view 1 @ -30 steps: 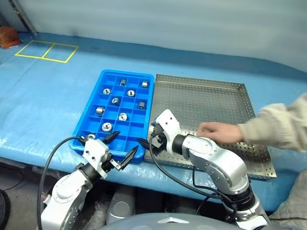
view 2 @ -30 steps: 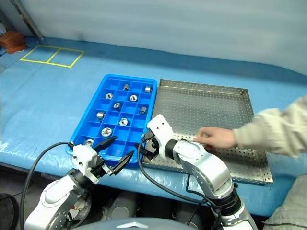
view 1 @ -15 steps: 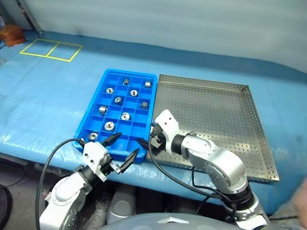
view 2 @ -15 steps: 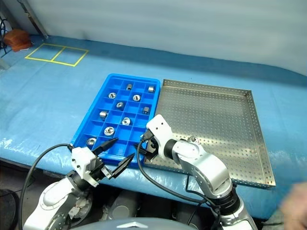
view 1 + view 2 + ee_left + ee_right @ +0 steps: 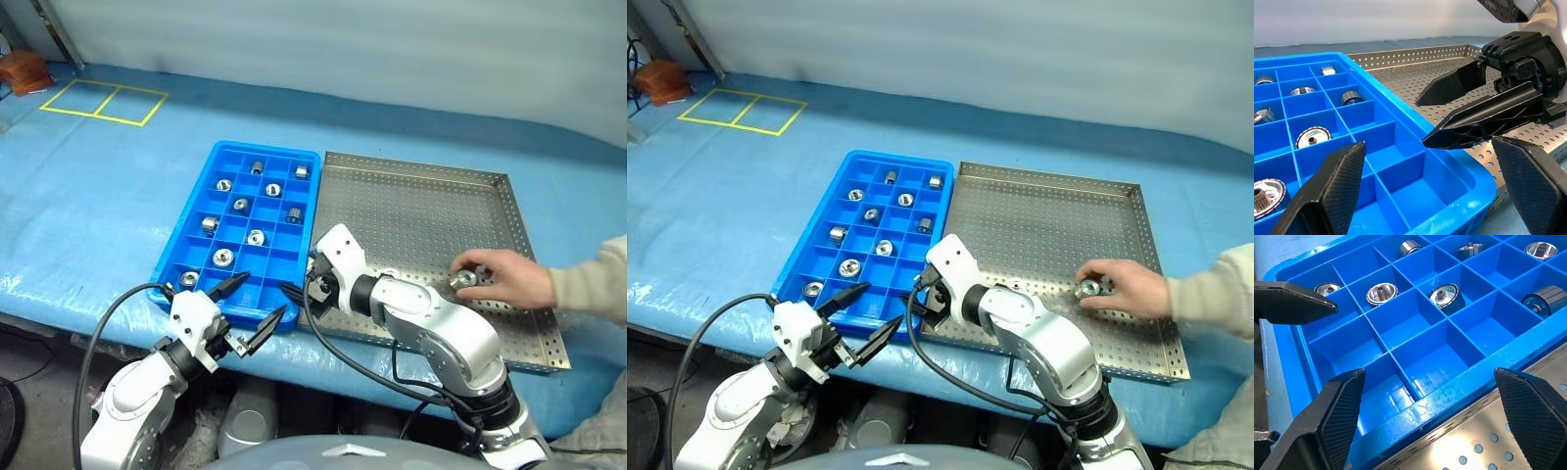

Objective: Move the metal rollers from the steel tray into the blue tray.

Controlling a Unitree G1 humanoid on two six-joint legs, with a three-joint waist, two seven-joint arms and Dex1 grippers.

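I count ten metal rollers (image 5: pixel 223 258) already lying in separate compartments of the blue tray (image 5: pixel 186 223), and the steel tray (image 5: pixel 421 211) beside it looks bare except for one roller (image 5: pixel 1087 288) partly hidden behind my right arm and one that a person's hand (image 5: pixel 1125 288) holds near its right front part. My left gripper (image 5: pixel 251 305) and right gripper (image 5: pixel 1449 115) both stand spread wide with nothing between the fingers, hovering close together over the blue tray's near right corner. I judge the transfer is nearly finished, with these two rollers left to move once the hand goes away.
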